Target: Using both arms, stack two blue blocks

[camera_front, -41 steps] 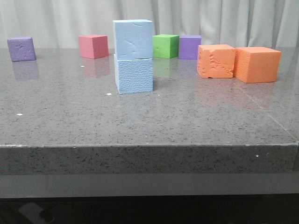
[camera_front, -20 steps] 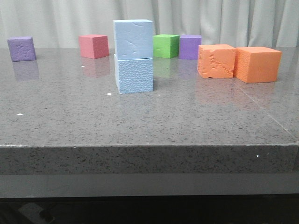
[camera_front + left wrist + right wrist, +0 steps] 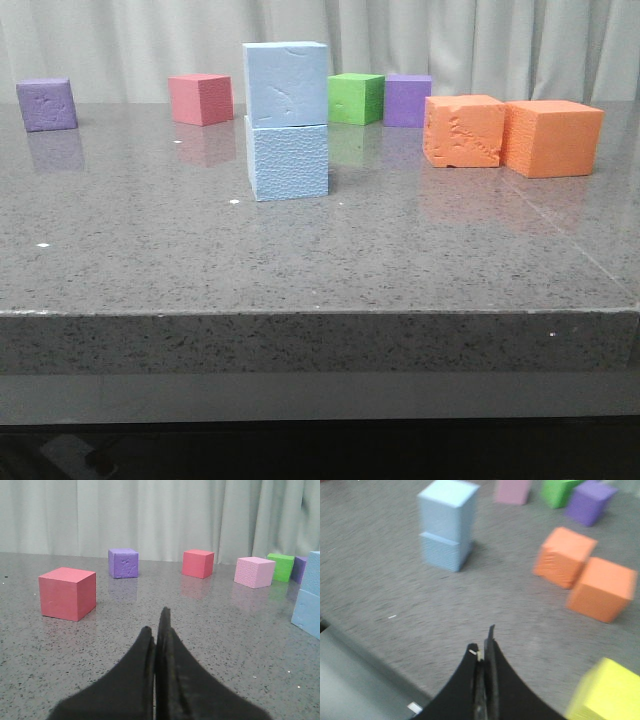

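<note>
Two pale sky-blue pebbled foam cubes are sitting stacked, upper blue cube (image 3: 286, 83) on lower blue cube (image 3: 288, 160), mid-table. Likely light, soft, grippy; take opposite side faces. Left gripper (image 3: 157, 630) and right gripper (image 3: 484, 647) are closed, holding nothing.

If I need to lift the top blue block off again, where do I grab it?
Probably grip the top blue block across its left and right faces, coming from above. Those flat faces stand clear; the bottom blue block blocks access from underneath, and the pink cube sits behind.
</note>
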Available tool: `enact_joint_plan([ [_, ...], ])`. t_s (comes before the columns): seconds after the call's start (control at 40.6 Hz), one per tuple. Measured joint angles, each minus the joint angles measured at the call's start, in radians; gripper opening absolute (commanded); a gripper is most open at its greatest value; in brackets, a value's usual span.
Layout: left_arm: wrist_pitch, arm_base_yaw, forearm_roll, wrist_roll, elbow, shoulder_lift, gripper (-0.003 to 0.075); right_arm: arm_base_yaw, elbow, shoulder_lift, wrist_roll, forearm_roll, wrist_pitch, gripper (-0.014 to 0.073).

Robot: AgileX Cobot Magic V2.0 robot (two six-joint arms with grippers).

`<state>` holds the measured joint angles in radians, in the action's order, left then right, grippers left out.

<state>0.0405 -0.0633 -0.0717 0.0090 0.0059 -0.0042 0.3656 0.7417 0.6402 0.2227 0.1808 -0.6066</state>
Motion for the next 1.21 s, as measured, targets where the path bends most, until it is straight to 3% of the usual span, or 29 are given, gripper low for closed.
enact_joint_plan([
  [0.271, 0.000, 0.000, 0.000, 0.000, 0.000, 0.000, -0.0020, -0.295, -0.381, -0.368, 0.000, -0.019, 0.276, -0.0122],
  [0.541, 0.000, 0.000, 0.000, 0.000, 0.000, 0.000, -0.0020, -0.355, -0.741, -0.642, 0.000, -0.017, 0.487, -0.0122],
  [1.206, -0.002, 0.000, 0.000, 0.000, 0.000, 0.000, -0.0020, -0.369, -0.771, -0.651, -0.032, -0.010, 0.525, -0.0121],
])
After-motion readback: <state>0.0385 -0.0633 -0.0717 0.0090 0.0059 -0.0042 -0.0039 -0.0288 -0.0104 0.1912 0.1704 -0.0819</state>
